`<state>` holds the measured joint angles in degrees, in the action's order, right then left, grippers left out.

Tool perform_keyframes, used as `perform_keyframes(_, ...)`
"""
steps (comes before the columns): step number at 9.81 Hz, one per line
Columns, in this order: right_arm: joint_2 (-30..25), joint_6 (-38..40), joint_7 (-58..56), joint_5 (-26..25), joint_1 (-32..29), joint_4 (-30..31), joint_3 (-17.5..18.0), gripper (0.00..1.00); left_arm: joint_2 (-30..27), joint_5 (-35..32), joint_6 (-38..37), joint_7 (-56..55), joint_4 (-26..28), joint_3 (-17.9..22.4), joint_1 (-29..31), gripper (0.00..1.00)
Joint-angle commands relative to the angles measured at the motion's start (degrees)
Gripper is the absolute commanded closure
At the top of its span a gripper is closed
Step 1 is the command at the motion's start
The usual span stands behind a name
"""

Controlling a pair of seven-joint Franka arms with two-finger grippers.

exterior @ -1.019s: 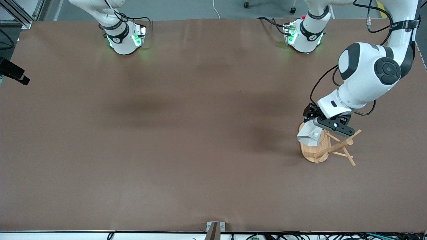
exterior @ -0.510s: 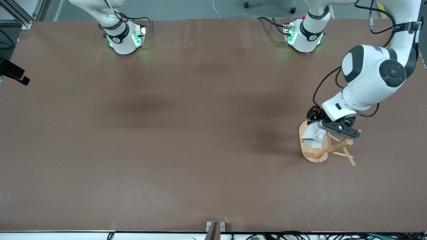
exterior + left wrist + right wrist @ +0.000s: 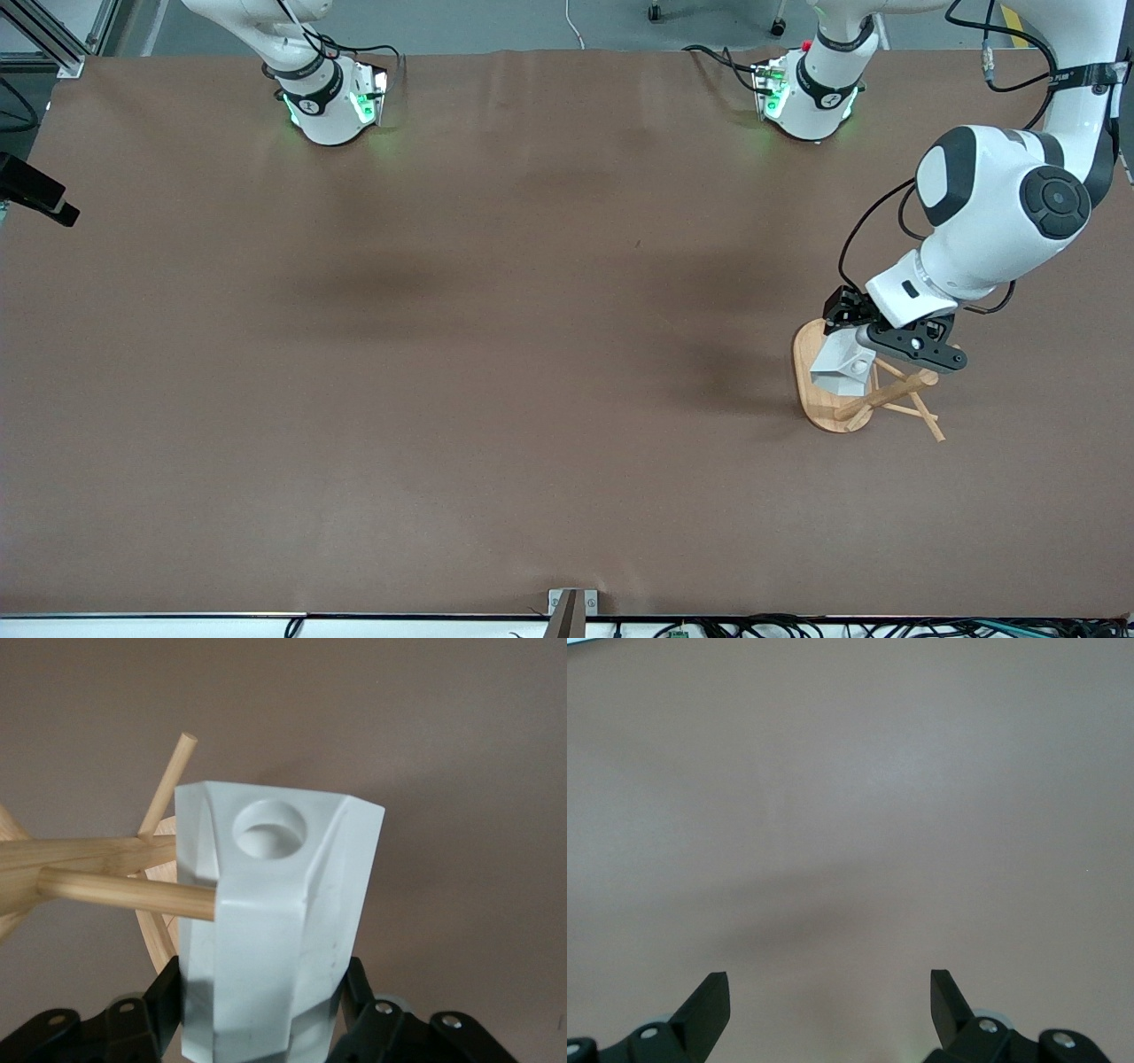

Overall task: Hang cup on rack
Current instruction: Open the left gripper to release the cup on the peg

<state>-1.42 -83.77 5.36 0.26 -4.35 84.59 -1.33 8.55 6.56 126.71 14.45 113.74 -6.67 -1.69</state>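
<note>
My left gripper (image 3: 849, 339) is shut on the white faceted cup (image 3: 840, 369) and holds it over the oval base of the bamboo rack (image 3: 819, 409), close to the central post. In the left wrist view the fingers (image 3: 159, 1001) clamp the cup's body (image 3: 275, 930), and the tab handle with its round hole (image 3: 270, 828) points away from the gripper. A rack peg (image 3: 124, 890) meets the edge of the cup beside the hole, not through it. Another peg (image 3: 168, 784) slants up by the post (image 3: 62, 855). My right gripper (image 3: 830, 992) is open and empty over bare table; its fingers show at the left edge of the front view.
The brown table cover (image 3: 496, 354) stretches wide toward the right arm's end. Both arm bases (image 3: 328, 102) stand at the table's back edge. A metal bracket (image 3: 571, 607) sits at the front edge.
My left gripper has carried the cup sideways toward the left arm's end, closer in to the rack's post and pegs. The right arm has not moved.
</note>
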Motion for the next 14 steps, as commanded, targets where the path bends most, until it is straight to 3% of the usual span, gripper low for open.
perform_keyframes(1,-0.16,0.62,-0.7,-0.35,-0.4,-0.3,0.18,0.0,2.0,1.97,0.65,1.28,0.16,0.08,0.89,0.97)
perform_keyframes(2,-0.16,0.62,-0.7,-0.35,-0.48,-0.3,0.18,0.0,2.61,3.01,0.65,1.2,0.16,0.08,0.9,0.88)
perform_keyframes(7,-0.16,0.62,-0.78,-0.35,-0.48,-0.3,0.1,0.0,3.05,5.31,0.65,1.2,-0.1,0.96,0.9,0.84)
perform_keyframes(8,-0.16,0.62,-0.7,-0.35,-0.48,-0.3,0.1,0.0,3.05,5.31,0.65,1.2,-0.1,1.13,0.9,0.69)
perform_keyframes(9,-0.16,0.62,-0.7,-0.35,-0.48,-0.3,0.1,0.0,3.05,5.31,0.65,1.28,-0.19,1.31,0.98,0.44)
perform_keyframes(10,-0.16,0.62,-0.78,-0.35,-0.48,-0.3,0.1,0.0,2.97,5.4,0.65,1.37,-0.19,1.31,1.94,0.0)
perform_keyframes(14,-0.16,0.62,-0.78,-0.35,-0.49,-0.3,0.01,0.0,2.18,5.48,-0.14,0.06,-2.29,1.22,1.95,0.0)
